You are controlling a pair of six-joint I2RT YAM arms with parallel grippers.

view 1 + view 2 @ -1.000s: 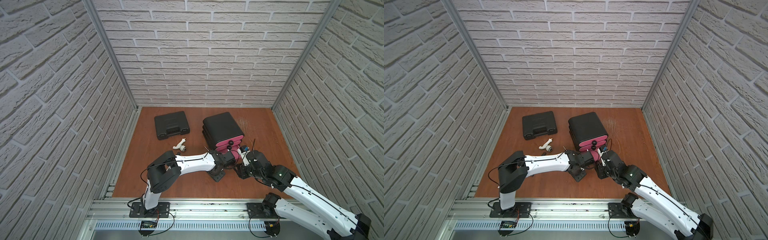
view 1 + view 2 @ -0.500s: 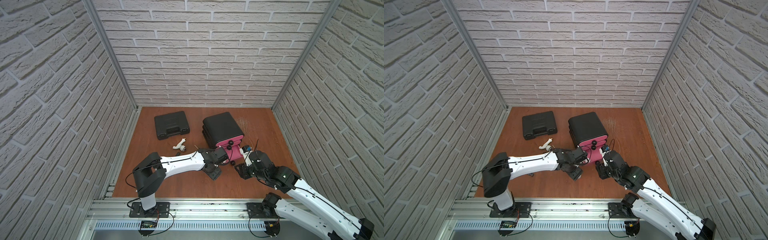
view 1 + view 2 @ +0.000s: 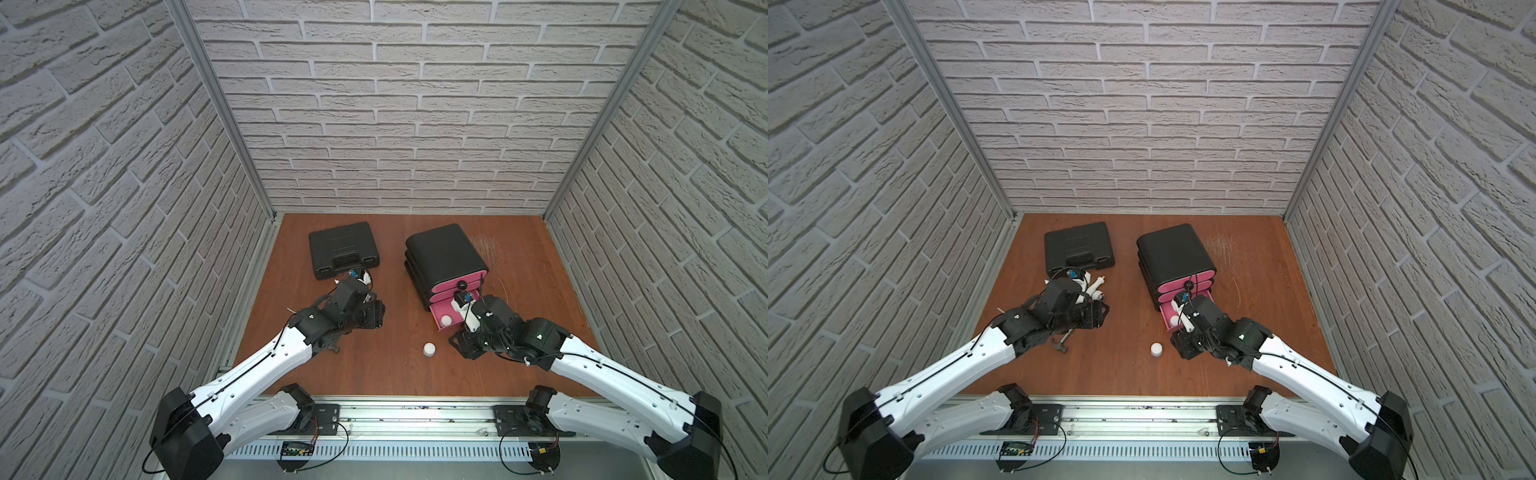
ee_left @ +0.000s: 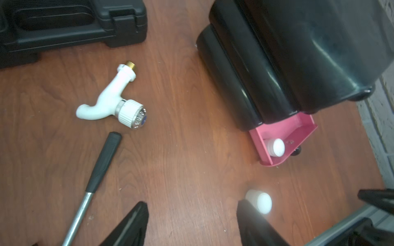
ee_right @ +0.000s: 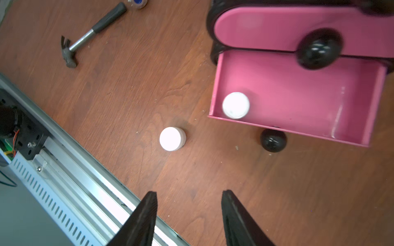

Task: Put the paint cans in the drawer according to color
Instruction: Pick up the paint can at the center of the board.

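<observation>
The drawer is a black chest with pink fronts, and its bottom drawer is pulled out. One white paint can stands inside it at the near left corner. A second white paint can stands on the table just in front of the drawer. My right gripper is open and empty, a little to the right of that can. My left gripper is open and empty, well to the left, with the loose can beyond one fingertip.
A flat black tool case lies at the back left. A white pipe fitting and a small hammer lie on the table near my left arm. The metal rail runs along the front edge.
My left gripper has opened and pulled back to the left, away from the drawer front. A white can now shows on the table. The right gripper has barely moved.
</observation>
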